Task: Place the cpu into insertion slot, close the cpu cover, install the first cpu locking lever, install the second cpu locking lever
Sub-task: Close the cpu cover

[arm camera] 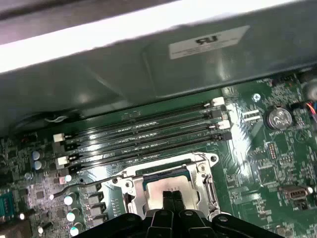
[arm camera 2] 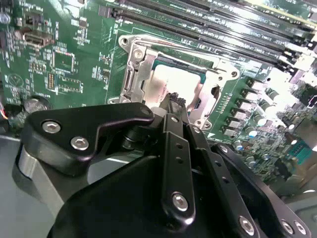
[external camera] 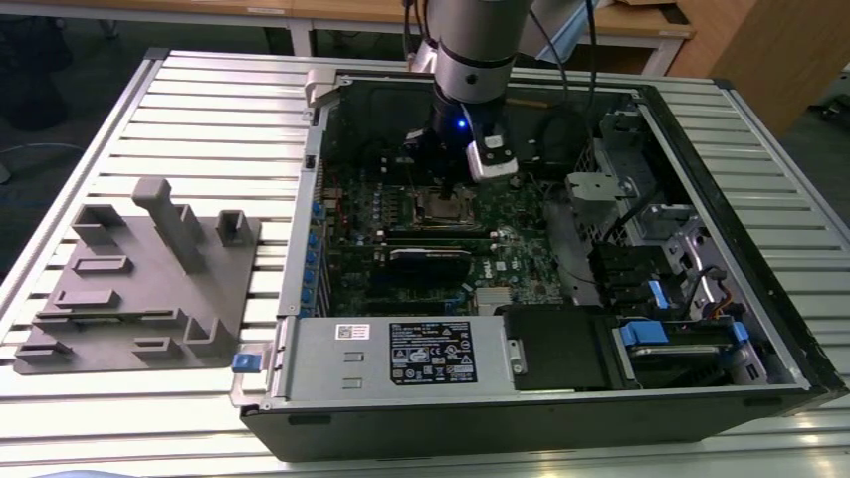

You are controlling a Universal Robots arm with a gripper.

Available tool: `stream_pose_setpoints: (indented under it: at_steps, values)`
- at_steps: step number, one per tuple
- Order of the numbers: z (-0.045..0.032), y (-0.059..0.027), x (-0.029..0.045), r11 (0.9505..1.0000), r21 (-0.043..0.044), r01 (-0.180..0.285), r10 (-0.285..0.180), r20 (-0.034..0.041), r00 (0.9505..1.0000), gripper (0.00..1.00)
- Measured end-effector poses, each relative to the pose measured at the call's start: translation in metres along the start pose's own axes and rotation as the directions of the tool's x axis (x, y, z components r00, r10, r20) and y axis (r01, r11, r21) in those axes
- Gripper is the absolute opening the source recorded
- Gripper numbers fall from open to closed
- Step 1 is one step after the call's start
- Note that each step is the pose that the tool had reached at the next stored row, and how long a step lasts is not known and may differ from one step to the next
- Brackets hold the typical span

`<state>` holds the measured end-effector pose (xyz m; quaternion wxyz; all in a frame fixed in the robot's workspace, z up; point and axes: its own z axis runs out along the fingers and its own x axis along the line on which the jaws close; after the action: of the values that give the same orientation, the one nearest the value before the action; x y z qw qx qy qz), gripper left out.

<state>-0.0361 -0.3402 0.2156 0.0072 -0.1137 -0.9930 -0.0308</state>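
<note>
— How is the gripper (arm camera 2: 173, 102) set?

— Clenched. In the first wrist view its two slim black fingers (arm camera: 165, 202) sit pressed side by side with nothing between them, tips right at the top of the cpu (arm camera 2: 163, 82). Behind them is matte black linkage, flat bars joined by shiny round screw heads.

— And the cpu itself?

— Seated in the insertion slot (external camera: 445, 207). It is a flat square with a dull silvery-tan metal face. The cpu cover (arm camera 2: 134, 69), a thin stamped silver frame with a big square window, appears to lie down around that face.

— Any lever showing?

— One locking lever (arm camera: 94, 182), a thin bent wire rod, runs out from the socket's corner over the green circuit board (arm camera: 257, 163). I cannot tell whether it is hooked.

— Around that?

— Four long narrow black memory slots (arm camera: 148, 134) lie just beside the socket, parallel to its edge. In the exterior view the grey cylindrical arm (external camera: 472, 40) reaches down into an open black computer case (external camera: 743, 189) lying on a ribbed aluminium table (external camera: 213, 110). A grey moulded fixture block (external camera: 146, 289) with upright pegs sits on the exterior view's left.
</note>
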Motion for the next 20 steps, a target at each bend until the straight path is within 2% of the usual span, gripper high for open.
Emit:
stream_pose_setpoints:
  at_steps: [7, 14, 20]
  values:
    - [0.0001, 0.0, 0.0, 0.9968, -0.0068, 0.079, -0.079, -0.0047, 0.9968, 0.11]
    - [0.0009, -0.0005, 0.0003, 0.9921, -0.0131, 0.125, -0.124, 0.0067, 0.9922, 0.11]
    - [0.0012, -0.0037, 0.002, 0.992, -0.0122, 0.126, -0.126, 0.0076, 0.992, 0.11]
